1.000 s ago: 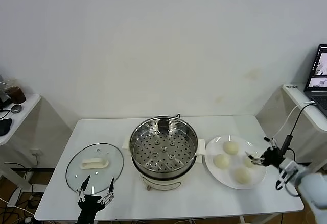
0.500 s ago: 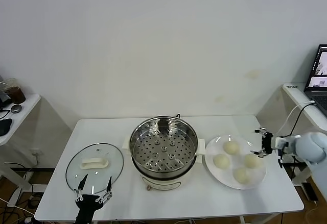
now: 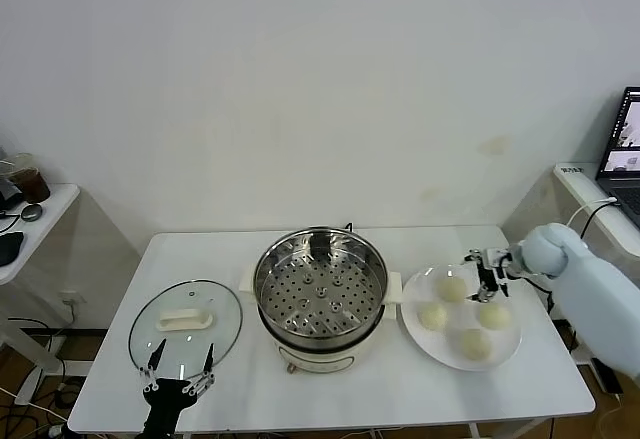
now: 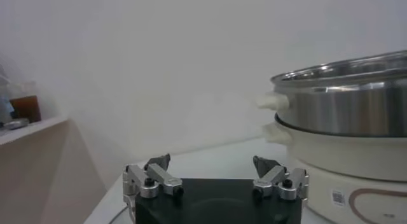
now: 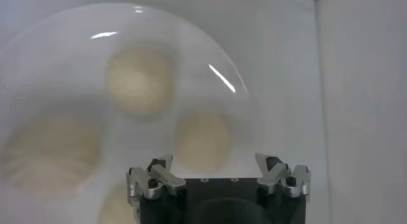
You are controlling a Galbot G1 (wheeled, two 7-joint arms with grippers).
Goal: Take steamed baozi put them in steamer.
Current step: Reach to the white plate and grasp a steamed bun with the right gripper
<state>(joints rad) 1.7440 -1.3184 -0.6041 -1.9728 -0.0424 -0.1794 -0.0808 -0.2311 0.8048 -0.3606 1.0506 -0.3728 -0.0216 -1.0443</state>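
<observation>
The steamer (image 3: 320, 294), a shiny steel pot with a perforated tray on a cream base, stands mid-table with nothing on the tray. Four pale baozi lie on a white plate (image 3: 409, 314) to its right: the far one (image 3: 453, 287), the left one (image 3: 432, 315), the right one (image 3: 493, 314) and the near one (image 3: 474, 344). My right gripper (image 3: 487, 279) is open and empty above the plate's far right part. In the right wrist view it (image 5: 218, 169) hovers with one baozi (image 5: 202, 139) just beyond its fingers. My left gripper (image 3: 180, 383) is open and empty at the table's front left.
A round glass lid (image 3: 186, 324) with a white handle lies flat left of the steamer, just beyond my left gripper. The left wrist view shows the steamer's side (image 4: 343, 117). A laptop (image 3: 625, 139) sits on a side table at the right.
My right arm has swung in from beyond the table's right edge to over the plate, its gripper still open. My left gripper has drifted slightly left at the front edge.
</observation>
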